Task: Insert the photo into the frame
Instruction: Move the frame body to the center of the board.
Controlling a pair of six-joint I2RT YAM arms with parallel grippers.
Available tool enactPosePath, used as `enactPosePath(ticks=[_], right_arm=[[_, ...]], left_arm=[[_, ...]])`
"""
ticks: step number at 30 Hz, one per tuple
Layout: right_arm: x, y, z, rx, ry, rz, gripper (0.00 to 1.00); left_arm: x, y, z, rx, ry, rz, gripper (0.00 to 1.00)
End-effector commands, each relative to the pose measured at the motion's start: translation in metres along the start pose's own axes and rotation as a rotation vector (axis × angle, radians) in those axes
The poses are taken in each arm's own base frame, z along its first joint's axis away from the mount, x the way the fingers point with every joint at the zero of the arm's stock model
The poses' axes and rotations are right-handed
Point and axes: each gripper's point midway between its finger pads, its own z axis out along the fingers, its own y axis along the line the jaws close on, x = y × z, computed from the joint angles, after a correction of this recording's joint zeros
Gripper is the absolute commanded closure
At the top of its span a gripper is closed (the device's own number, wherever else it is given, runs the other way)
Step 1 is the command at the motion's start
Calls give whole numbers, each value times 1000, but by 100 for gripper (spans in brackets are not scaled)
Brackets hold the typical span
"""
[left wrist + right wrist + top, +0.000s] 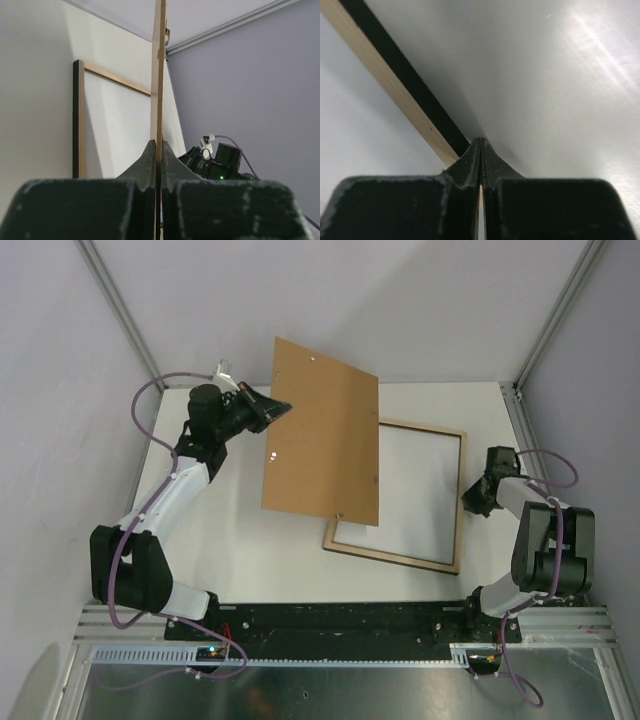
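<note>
The frame (460, 502) lies flat on the table with its light wood back up; its opening shows plain white. The photo's printed side shows in no view. My left gripper (281, 408) is shut on the left edge of the plain brown backing board (325, 435) and holds it tilted in the air over the frame's left part. In the left wrist view the board (159, 75) is edge-on between the closed jaws of my left gripper (158, 150), with the frame (78, 120) behind. My right gripper (470, 500) is shut, its tips (481, 142) against the frame's right rim (385, 80).
Grey enclosure walls with metal corner posts (118, 310) stand at left, back and right. The white table (240, 540) shows bare between the left arm and the frame. The right arm (220, 162) shows past the board in the left wrist view. A black rail (340, 625) runs along the near edge.
</note>
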Motion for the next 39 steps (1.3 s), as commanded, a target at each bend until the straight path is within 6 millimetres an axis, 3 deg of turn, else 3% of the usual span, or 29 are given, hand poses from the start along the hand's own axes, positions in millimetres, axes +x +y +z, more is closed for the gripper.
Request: enactPosePath(ticks=[1,6,12,16,19,25,29,34,39], right_arm=[[20,39,-8,-87,-3,-35,98],[44,83,-9,-188,15,-90,98],[52,118,13,-203,51,-193,95],[53,120,31,-157,73,-234,93],[49,110,35,-111,64,-237,91],[20,101,17,-92,-8,-223,78],[6,113,-7,-143,-70,-226,63],[20,136,-22,-208,-85,-290,52],[43,140,-23,-182,-73,-362,47]], left_arm=[[-22,-35,-24,120,-74,23,100],[-12,-16,-27,110,-34,19,100],[0,0,-16,123,60,21,100],[7,0,-4,171,153,23,100],[10,2,3,193,200,22,100],[10,9,12,191,221,15,100],[3,13,11,173,205,17,100],[-17,25,3,111,143,22,100],[-34,35,-10,66,85,24,100]])
